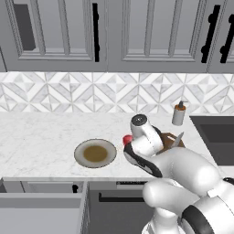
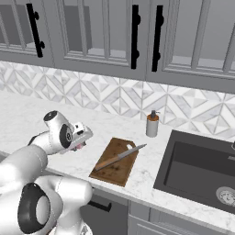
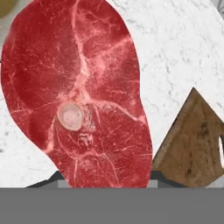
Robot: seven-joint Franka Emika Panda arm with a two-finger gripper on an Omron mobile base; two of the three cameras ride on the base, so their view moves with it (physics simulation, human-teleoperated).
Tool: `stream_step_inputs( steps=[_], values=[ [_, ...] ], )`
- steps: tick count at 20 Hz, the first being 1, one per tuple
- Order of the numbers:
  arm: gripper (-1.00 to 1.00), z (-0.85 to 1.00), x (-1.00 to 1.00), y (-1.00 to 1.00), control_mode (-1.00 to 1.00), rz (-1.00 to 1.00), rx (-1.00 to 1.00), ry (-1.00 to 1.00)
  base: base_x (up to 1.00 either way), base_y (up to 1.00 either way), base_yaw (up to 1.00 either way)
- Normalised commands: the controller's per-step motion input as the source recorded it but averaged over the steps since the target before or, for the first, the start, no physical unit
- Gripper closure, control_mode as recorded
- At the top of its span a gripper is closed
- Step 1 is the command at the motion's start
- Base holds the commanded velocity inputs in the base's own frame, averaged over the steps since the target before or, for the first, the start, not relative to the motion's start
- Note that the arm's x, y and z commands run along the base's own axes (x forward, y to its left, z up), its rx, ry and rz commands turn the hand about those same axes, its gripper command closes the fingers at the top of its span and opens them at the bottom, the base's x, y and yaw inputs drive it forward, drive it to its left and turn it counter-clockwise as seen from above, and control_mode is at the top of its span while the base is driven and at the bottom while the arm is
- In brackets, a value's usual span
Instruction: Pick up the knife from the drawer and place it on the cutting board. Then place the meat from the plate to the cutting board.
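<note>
Hand view, looking along the jaws, has the meat point(image 3: 76, 94) close up, a red slab with pale streaks and a small round bone, its lower end running down between the dark fingertips at the bottom; the jaws are clenched on the meat. Beside it on the right a corner of the cutting board point(image 3: 192, 144) juts over the white marble counter point(image 3: 175, 48). From the left base view the white arm reaches over the counter point(image 1: 41, 137), and a small red piece of the meat point(image 1: 126, 139) peeks out at the wrist, lifted off the plate point(image 1: 95, 153), which sits near the front edge of the counter with its brown centre bare. From the right base view the jaws point(image 2: 81, 143) hang above the counter just left of the cutting board point(image 2: 117, 165), with a sliver of the meat point(image 2: 81, 146) under the hand. The knife point(image 2: 120, 157) lies diagonally across the board, wooden handle toward the front edge, grey blade tip pointing past the board's back right corner toward the sink point(image 2: 197, 170). A small soap dispenser point(image 2: 152, 124) stands behind the board near the tiled wall. Below the front edge at the left, the drawer point(image 1: 41, 201) stands pulled out
</note>
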Motion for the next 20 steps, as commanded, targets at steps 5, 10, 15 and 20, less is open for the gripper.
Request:
stream_step_inputs(
  steps=[5, 10, 15, 20],
  values=[
    [1.0, 0.13, 0.0, -0.99, -1.0, -0.32, 0.0, 0.0, 0.0, 0.0, 0.0],
    [1.0, 0.06, 0.0, -0.99, -1.0, -0.28, 0.0, 0.0, 0.0, 0.0, 0.0],
    [1.0, 0.0, 0.23, -0.63, -1.0, -0.16, 0.0, 0.04, 0.0, 0.0, 0.0],
    [1.0, 0.0, 0.41, -0.1, -1.0, -0.02, 0.0, 0.06, 0.0, 0.0, 0.0]
  ],
)
